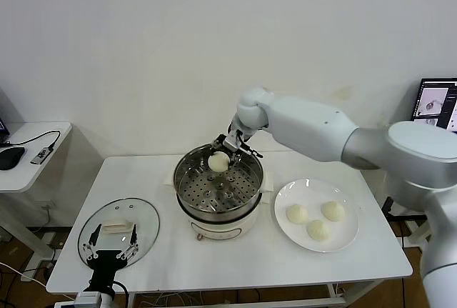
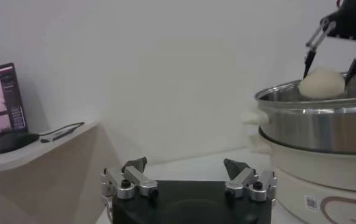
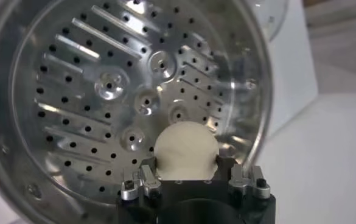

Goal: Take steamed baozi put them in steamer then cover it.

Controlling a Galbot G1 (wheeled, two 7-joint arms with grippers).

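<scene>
A: Head view, quick. Right gripper (image 1: 227,152) is over the far rim of the steamer (image 1: 187,206), closed on one baozi (image 1: 218,161). Three more buns (image 1: 315,219) wait on the white plate (image 1: 281,228) to the pot's right. Cover (image 1: 143,216) lies on the table (image 1: 243,265) near the front left, left gripper (image 1: 109,244) held level well above it, spread wide and empty.

B: Risk?

A: The bun sits close to the rim. Let go there and it could catch the edge and roll off outside the pot.

B: Left wrist view?

A: Left gripper (image 2: 187,175) has its fingers apart, nothing between them. The bun (image 2: 321,83) shows above the steel wall (image 2: 314,125), pinched between two thin dark fingers (image 2: 308,61). Soft dough, so a hard squeeze may dent it or make it stick on release.

B: Right wrist view?

A: Bun (image 3: 185,148) is clamped right at the gripper (image 3: 190,176), with the perforated tray (image 3: 98,91) below, bare. How high it hangs over the tray I can't really tell. If it's high, a drop could bounce it toward the wall.
</scene>
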